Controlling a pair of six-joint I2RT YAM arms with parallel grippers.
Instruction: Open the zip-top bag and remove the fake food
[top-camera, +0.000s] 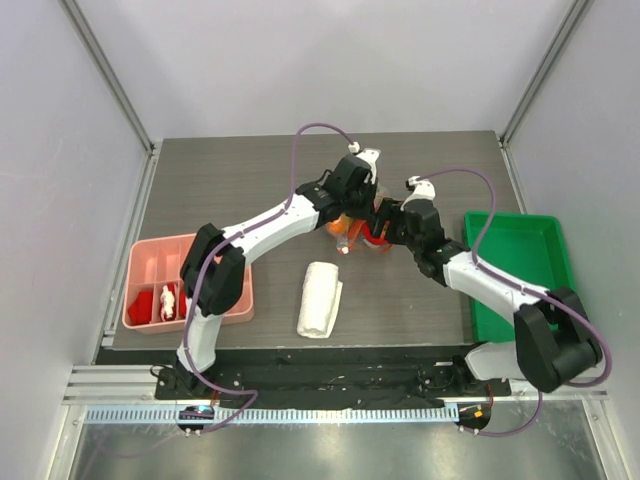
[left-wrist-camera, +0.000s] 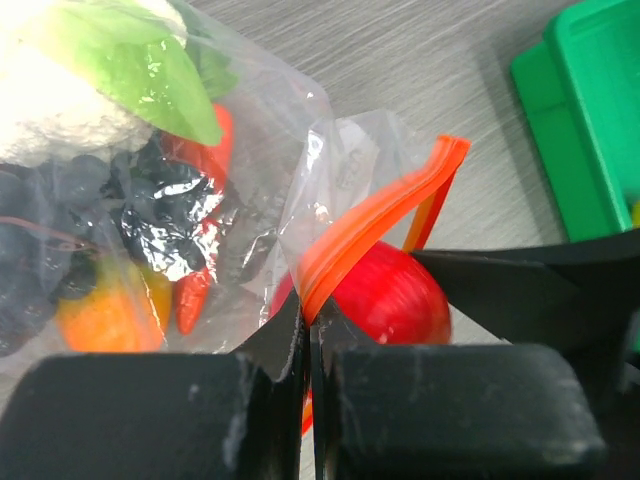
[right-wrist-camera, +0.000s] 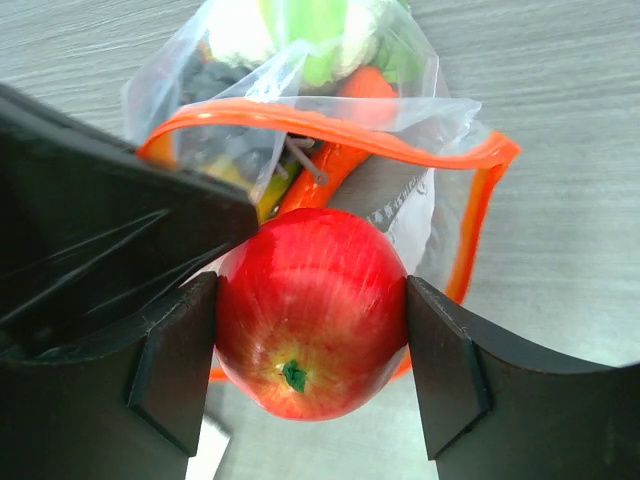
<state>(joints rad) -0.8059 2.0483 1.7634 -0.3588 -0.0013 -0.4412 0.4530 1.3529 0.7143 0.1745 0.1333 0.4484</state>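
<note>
The zip-top bag (top-camera: 352, 236) lies mid-counter (top-camera: 230, 180) between both arms; left fingers (left-wrist-camera: 290, 352) pinch shut on its orange zip strip (left-wrist-camera: 370, 225); right fingers (right-wrist-camera: 440, 370), spread wide, clasp a red apple (right-wrist-camera: 310, 320) at the mouth, crowded by the left arm; other fake food (left-wrist-camera: 120, 200) sits inside; a folded white cloth (top-camera: 320, 298) lies nearer, pink tray (top-camera: 150, 262) left, green tray (top-camera: 520, 260) right.

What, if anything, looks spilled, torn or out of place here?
Nothing stands out. The bag is open, the left gripper pinches its orange strip, and the right gripper holds a red apple at its mouth. Nothing looks spilled or torn.
</note>
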